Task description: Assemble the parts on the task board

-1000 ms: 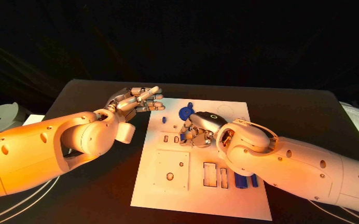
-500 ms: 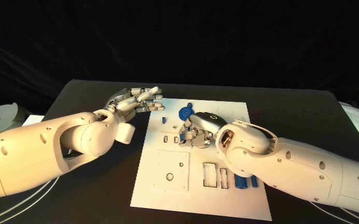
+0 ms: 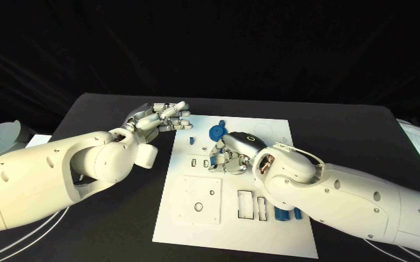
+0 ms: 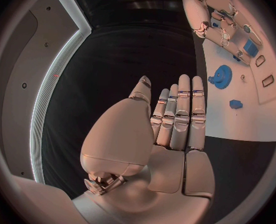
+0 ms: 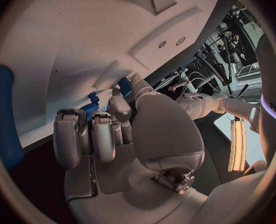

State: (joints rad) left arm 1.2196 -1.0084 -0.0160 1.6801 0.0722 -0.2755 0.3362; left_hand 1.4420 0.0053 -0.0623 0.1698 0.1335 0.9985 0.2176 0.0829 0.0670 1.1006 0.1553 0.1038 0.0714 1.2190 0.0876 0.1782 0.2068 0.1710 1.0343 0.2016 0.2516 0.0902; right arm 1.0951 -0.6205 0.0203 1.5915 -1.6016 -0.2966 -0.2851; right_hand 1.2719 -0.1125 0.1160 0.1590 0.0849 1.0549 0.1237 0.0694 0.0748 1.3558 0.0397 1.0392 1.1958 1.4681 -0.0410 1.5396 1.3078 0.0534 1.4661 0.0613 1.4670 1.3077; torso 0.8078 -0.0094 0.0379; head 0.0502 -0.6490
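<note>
The white task board [image 3: 197, 213] lies in the middle of the table. My right hand [image 3: 229, 153] is curled down on the board's upper middle. A small blue part [image 5: 91, 106] sits pinched at its fingertips [image 5: 69, 134]. A blue gear [image 3: 216, 132] lies just beyond that hand, with a small blue piece [image 3: 188, 140] to its left. My left hand [image 3: 162, 116] hovers off the board's far left corner, fingers stretched out and holding nothing. The left wrist view shows the left hand [image 4: 169, 129], the gear [image 4: 222, 77] and my right hand [image 4: 215, 20].
Two blue blocks [image 3: 281, 214] lie at the board's right edge, partly under my right forearm. Another blue piece [image 3: 221, 122] lies near the board's far edge. Rectangular slots [image 3: 252, 204] and a square plate [image 3: 199, 198] take up the near half. Black table surrounds the board.
</note>
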